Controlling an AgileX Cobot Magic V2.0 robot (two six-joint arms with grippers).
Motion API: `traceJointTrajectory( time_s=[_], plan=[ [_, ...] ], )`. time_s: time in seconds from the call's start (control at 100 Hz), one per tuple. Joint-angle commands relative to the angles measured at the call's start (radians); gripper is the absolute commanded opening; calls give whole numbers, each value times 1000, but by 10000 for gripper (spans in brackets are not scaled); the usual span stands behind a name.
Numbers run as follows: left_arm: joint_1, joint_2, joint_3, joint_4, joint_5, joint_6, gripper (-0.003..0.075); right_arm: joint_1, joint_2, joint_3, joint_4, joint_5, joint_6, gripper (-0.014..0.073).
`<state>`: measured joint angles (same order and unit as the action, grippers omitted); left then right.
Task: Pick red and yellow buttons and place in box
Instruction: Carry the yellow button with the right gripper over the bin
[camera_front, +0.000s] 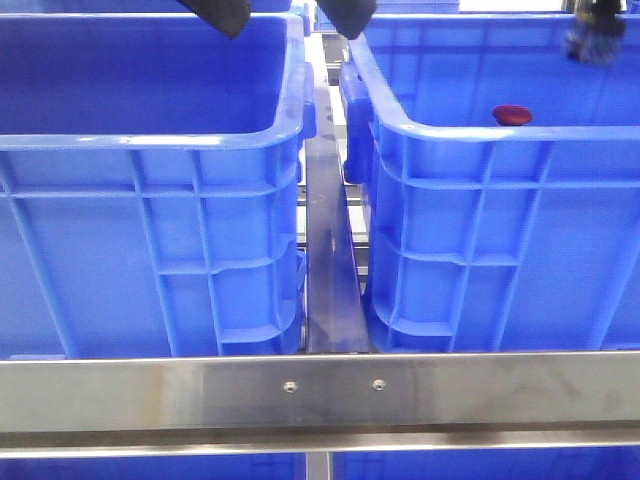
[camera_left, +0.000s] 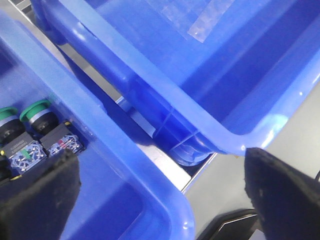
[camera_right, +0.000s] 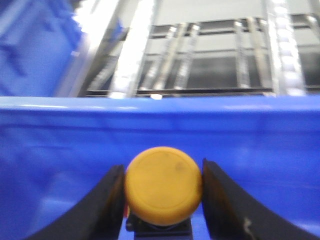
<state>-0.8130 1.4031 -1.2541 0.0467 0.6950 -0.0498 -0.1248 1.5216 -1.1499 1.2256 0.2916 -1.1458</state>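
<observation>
two large blue ribbed plastic crates side by side on a metal frame, left crate (camera_front: 150, 200), right crate (camera_front: 500, 230). small dark red round button (camera_front: 512, 115) inside the right crate. right claw (camera_right: 162, 195) closed on a yellow-orange round button (camera_right: 163, 185), above a blue crate wall. left claw (camera_left: 160, 195) wide apart, empty, over the gap between crates. green-capped buttons (camera_left: 35, 112) in one crate.

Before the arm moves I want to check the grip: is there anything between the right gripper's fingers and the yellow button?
Nothing visible. The right gripper holds the yellow button directly; its fingers touch both sides of the cap. The only other thing close by is a blue crate wall, and it is behind the button.
</observation>
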Motion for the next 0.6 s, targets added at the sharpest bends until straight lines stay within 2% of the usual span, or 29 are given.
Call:
traceJointTrajectory(
  time_s=[0.0,0.24,0.59],
  plan=[
    [-8,-32,-32,0,-51,0,616,-5,9,-36,27,-96,-19,202],
    [-8,-32,-32,0,-45,0,616,-2,148,-48,27,-268,-20,202],
    [-8,-32,-32,2,-45,0,616,-2,289,-165,28,-176,-20,202]
  ],
)
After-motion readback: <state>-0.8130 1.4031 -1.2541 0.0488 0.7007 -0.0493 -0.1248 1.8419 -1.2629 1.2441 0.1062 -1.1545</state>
